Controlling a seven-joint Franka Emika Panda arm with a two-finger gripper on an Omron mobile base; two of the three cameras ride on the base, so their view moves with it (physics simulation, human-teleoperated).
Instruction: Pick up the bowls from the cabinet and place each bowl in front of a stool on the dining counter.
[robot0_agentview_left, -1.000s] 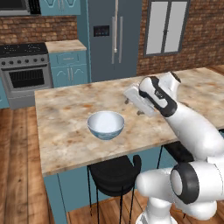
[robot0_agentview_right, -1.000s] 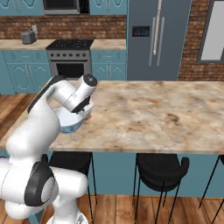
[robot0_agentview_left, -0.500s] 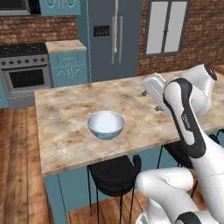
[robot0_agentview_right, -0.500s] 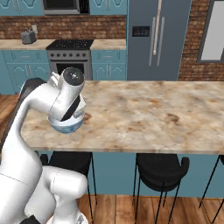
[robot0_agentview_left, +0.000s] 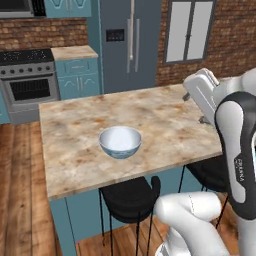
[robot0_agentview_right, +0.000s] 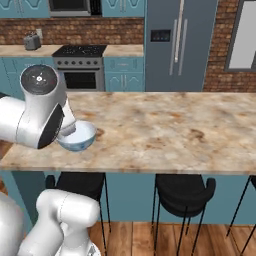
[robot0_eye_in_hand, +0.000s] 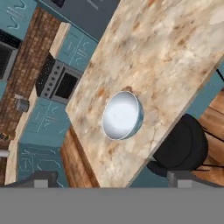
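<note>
Now end effector (robot0_eye_in_hand: 112, 177) raised higher off the bowl (robot0_agentview_left: 120, 141), fingers spread and empty, bowl unmoved on dining counter (robot0_agentview_left: 165, 120) above stool (robot0_agentview_left: 131, 196)

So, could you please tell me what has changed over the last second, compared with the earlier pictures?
The arm has drawn up from the bowl. A second ago its hand was low over the counter beside the bowl; now the hand view looks down on the bowl from well above. The hand holds nothing. The bowl has stayed upright near the counter edge, in front of a stool.
</note>
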